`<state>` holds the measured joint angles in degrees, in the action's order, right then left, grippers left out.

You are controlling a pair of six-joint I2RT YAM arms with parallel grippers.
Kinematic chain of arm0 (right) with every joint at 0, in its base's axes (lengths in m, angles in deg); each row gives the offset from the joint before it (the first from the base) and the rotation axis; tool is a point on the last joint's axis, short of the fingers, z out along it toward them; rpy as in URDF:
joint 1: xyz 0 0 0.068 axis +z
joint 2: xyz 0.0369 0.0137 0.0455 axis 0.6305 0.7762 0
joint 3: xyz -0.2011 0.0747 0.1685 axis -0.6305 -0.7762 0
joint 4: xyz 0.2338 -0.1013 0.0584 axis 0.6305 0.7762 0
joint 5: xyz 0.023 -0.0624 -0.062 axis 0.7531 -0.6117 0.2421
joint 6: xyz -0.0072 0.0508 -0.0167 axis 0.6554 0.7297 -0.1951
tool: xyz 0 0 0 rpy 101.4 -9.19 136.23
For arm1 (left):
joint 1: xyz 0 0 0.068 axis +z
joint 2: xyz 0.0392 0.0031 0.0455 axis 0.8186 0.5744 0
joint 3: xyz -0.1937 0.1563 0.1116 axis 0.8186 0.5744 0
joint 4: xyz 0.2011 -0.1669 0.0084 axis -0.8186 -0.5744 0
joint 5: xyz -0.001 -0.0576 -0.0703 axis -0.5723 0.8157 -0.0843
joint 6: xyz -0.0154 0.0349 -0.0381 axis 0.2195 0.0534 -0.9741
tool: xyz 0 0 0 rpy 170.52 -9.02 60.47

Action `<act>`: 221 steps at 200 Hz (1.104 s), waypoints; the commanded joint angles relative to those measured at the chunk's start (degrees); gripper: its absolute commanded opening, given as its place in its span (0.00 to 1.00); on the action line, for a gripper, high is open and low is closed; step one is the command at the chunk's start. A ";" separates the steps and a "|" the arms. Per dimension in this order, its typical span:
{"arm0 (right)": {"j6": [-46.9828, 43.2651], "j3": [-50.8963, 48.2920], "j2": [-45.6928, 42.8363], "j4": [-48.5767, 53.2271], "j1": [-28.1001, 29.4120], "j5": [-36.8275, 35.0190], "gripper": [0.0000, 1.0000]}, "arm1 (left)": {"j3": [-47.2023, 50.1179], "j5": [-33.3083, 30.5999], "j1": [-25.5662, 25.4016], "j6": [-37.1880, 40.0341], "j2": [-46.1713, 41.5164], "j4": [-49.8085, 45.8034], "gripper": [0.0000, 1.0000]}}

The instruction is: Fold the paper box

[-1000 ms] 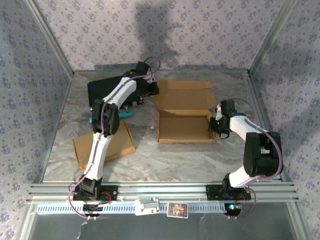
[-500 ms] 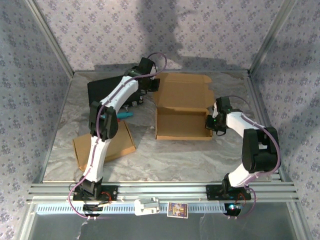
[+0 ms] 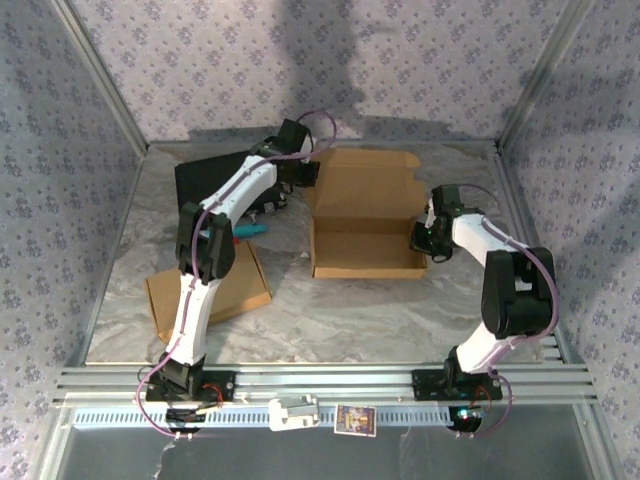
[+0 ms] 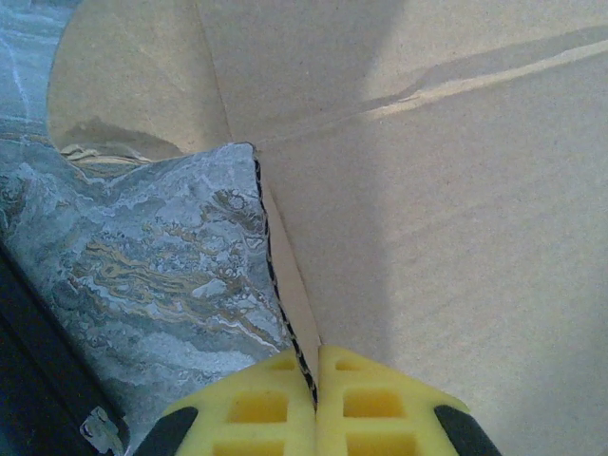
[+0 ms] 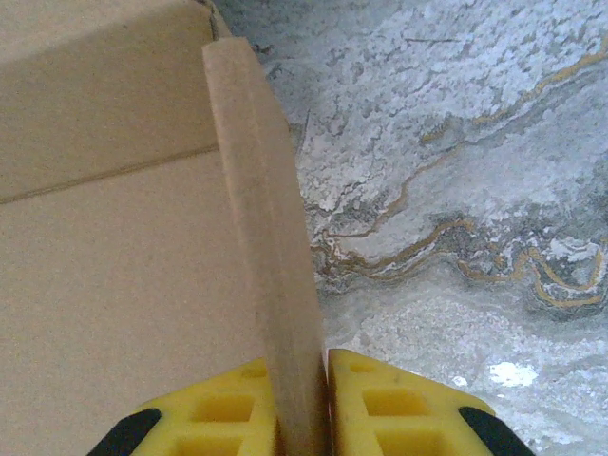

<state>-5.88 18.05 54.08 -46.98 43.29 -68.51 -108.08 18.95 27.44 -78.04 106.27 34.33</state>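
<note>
The box (image 3: 365,205) lies open in the middle of the table (image 3: 330,320). Its near part is a shallow tray with low walls standing up. Its far part is a wide lid panel with small flaps at the corners. From above I cannot tell how steeply this panel is tilted.

The left gripper (image 3: 306,172) is at the far left corner of the box, at the left edge of the lid panel. In the left wrist view its yellow pads (image 4: 252,408) are pressed together with the thin cardboard edge caught between them, so it is clamped on the box.

The right gripper (image 3: 424,238) is at the right side of the box, at the tray wall. In the right wrist view this wall stands upright between the two yellow pads (image 5: 356,366), but the pads are opening, so this gripper is letting go of the box.

To the left of the box, at its far end, lies a black case (image 3: 205,180). A small teal thing (image 3: 252,230) lies just beside the case, between it and the box. A flat cardboard (image 3: 245,285) lies to the left of the box at its near end, well apart from it, and the left arm passes over this piece.
</note>
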 commanded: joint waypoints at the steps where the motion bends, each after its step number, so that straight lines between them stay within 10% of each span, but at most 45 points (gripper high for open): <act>1: 0.28 1.90 0.88 2.14 -0.24 0.68 0.19 | 2.36 2.33 -0.69 2.75 -3.19 -0.24 0.03; 95: -1.17 15.11 -3.41 11.60 -2.90 0.19 0.51 | 8.16 3.31 -0.71 5.32 -7.68 3.52 0.04; 165: -11.13 32.31 14.02 16.06 -9.73 19.48 0.47 | 9.17 3.24 -0.70 4.39 -8.06 4.30 0.05; 221: -13.39 34.85 19.19 19.25 -9.59 21.45 0.46 | 9.00 3.03 -0.60 4.02 -7.85 4.13 0.05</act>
<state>-17.27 50.27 73.14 -30.96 33.59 -50.26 -99.05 21.36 27.07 -73.99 100.77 37.57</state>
